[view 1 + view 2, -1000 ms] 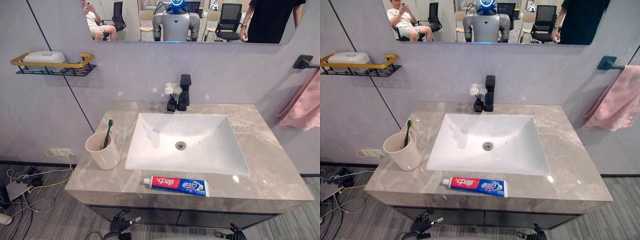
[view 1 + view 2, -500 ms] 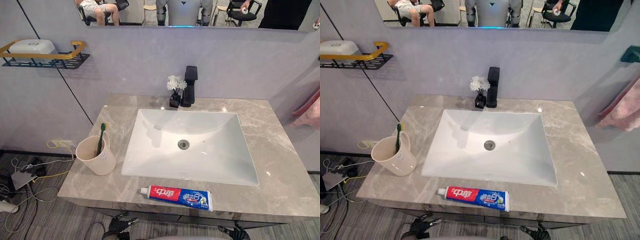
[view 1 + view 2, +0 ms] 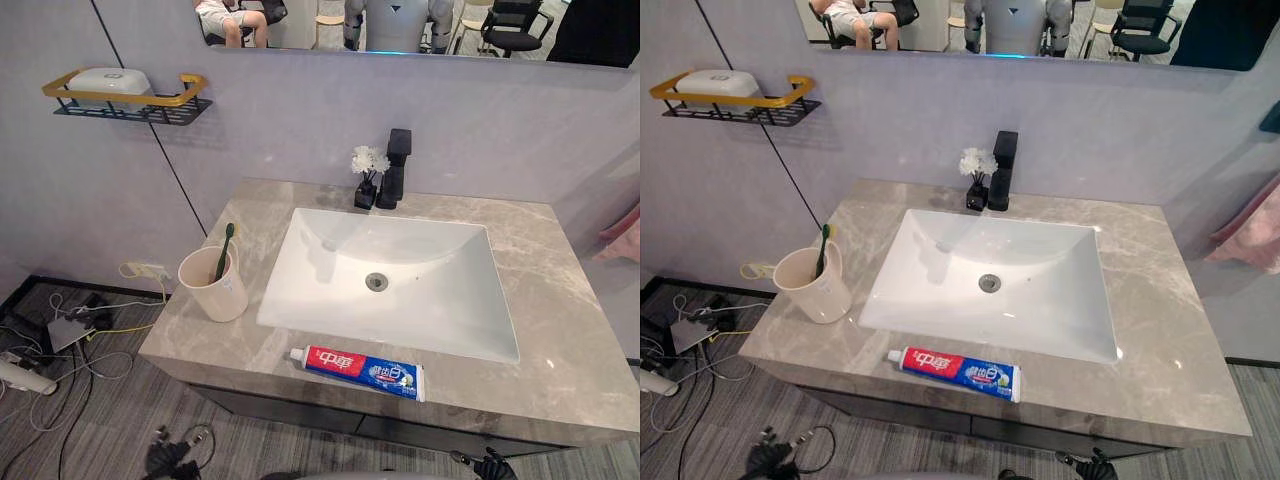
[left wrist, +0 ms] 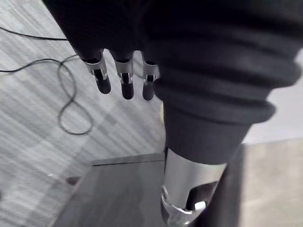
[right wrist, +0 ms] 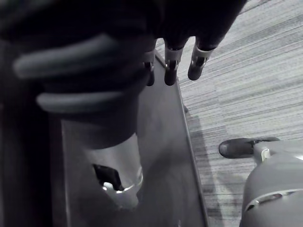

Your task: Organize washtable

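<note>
Red-and-blue toothpaste tube, lying flat, front edge of marble washtable

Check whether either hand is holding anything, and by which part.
Nothing is held. The left hand and right hand hang empty, fingers relaxed, below the countertop, where the toothpaste tube lies untouched.

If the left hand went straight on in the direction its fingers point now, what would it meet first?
Most likely the grey floor: the left hand hangs with straight fingers pointing down, nothing visible between.
</note>
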Controlling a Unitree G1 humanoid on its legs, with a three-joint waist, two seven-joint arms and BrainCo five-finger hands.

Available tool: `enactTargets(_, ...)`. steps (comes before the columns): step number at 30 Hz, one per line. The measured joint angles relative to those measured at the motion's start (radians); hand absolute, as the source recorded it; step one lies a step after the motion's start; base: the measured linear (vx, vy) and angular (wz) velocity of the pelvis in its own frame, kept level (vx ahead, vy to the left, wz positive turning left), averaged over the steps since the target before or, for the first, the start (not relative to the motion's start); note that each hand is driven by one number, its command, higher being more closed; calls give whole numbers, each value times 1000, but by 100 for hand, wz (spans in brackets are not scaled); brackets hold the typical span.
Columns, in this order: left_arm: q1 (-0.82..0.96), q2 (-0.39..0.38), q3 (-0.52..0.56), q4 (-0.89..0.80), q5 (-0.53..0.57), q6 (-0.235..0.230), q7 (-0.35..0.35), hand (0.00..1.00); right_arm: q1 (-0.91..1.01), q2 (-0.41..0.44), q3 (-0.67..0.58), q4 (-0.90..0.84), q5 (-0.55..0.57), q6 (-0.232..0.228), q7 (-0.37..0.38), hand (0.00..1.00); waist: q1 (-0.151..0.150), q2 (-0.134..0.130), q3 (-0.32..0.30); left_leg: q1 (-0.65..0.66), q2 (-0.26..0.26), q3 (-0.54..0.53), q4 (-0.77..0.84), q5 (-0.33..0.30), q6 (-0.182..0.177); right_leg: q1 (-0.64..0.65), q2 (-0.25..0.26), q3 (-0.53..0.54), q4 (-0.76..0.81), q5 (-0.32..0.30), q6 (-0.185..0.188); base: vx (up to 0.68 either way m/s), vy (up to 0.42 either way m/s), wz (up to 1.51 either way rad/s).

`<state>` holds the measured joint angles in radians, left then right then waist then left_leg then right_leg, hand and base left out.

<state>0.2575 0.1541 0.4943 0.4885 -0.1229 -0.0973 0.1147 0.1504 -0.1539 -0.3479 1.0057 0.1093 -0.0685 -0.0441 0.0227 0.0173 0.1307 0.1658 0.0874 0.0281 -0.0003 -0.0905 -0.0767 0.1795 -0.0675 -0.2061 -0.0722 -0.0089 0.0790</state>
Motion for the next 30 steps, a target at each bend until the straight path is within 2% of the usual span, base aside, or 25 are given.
enactTargets(4,5,-1,61,-277,0,-10,3,0,29,-3,-2,-3,0,4,3,0,20,8,-3,0,-2,-15,8,2,3,14,-3,-18,1,1,2,38,0,12)
enactTargets(8,4,-1,67,-464,20,-19,22,0,48,-3,-19,-3,0,10,5,0,21,12,-4,3,-5,-42,13,4,4,32,-9,-47,1,1,2,25,6,20)
enactTargets(13,-13,-28,54,-774,136,-43,48,0,68,1,-36,1,1,9,29,0,20,18,-9,-13,-22,-72,47,-4,13,48,-22,-74,3,-8,12,-34,9,18)
enactTargets(15,-14,-29,20,-877,158,-59,65,0,73,8,-35,1,1,8,32,0,19,23,-11,-13,-25,-83,53,-4,13,57,-22,-85,3,-9,13,-60,8,16)
enactTargets(20,-13,-29,-109,-1142,175,-124,55,0,71,11,-33,3,1,6,51,0,15,30,-14,-12,-34,-100,73,-6,17,66,-32,-98,13,-11,15,-86,17,9)
enactTargets(26,-14,6,-233,-1264,174,-156,1,0,66,12,15,4,0,4,71,0,-6,34,-17,-4,-37,-108,74,-6,17,77,-37,-107,16,-15,11,-62,16,4)
enactTargets(30,-43,69,-377,-1319,173,-175,-53,0,54,10,53,11,-1,3,70,0,-9,33,-18,3,-35,-102,73,-6,17,77,-35,-97,15,-14,11,-34,20,-7)
